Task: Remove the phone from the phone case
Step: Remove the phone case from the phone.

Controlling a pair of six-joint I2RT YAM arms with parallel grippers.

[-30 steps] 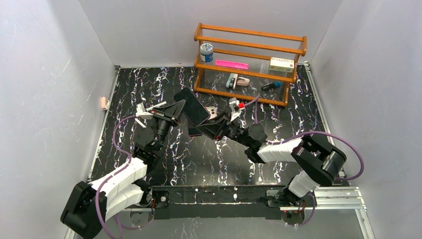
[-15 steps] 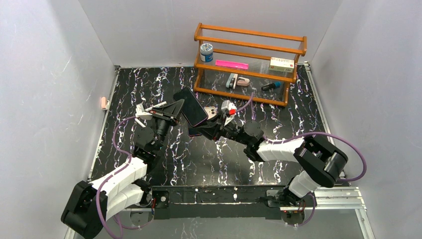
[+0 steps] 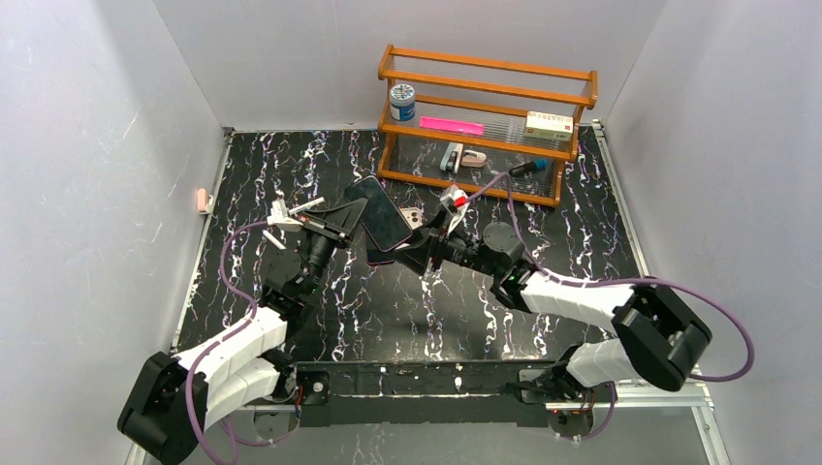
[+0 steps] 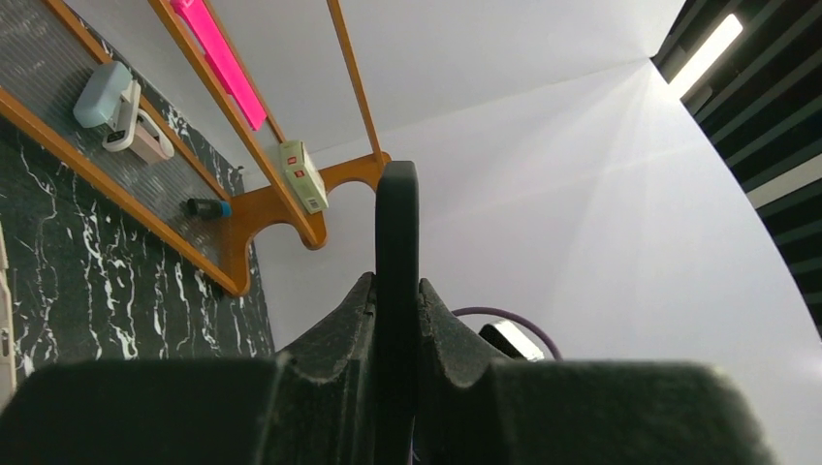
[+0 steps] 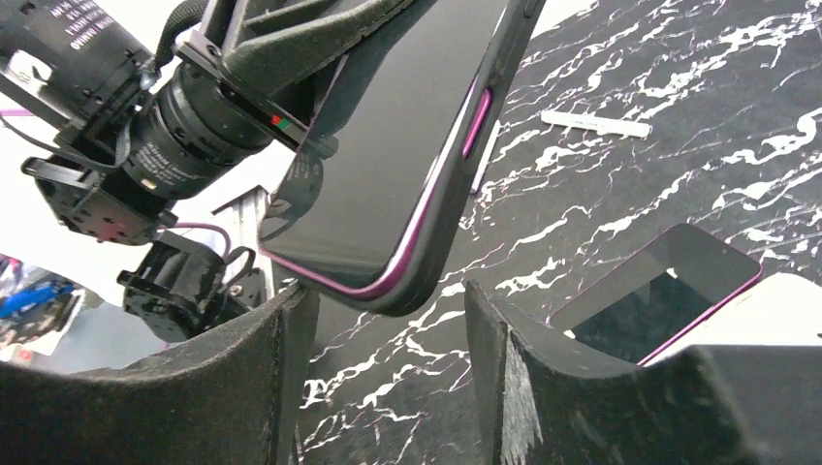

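Note:
The phone (image 3: 381, 211), dark with a purple rim and a purple side button, is held tilted above the table in its black case. My left gripper (image 3: 351, 215) is shut on its left end; in the left wrist view the phone's edge (image 4: 397, 223) stands upright between the pads of the left gripper (image 4: 397, 291). My right gripper (image 3: 405, 254) is open just below and right of the phone. In the right wrist view the phone's lower corner (image 5: 407, 145) hangs just above the gap of the right gripper (image 5: 388, 320), touching neither finger.
A flat dark object with a purple edge (image 5: 659, 291) lies on the table under the right gripper. A white strip (image 5: 596, 123) lies further off. A wooden shelf (image 3: 485, 92) with a jar, a pink item and a box stands at the back.
The phone has shifted slightly right in the left gripper's hold. The right arm has swung out to the right, and its gripper has moved slightly right.

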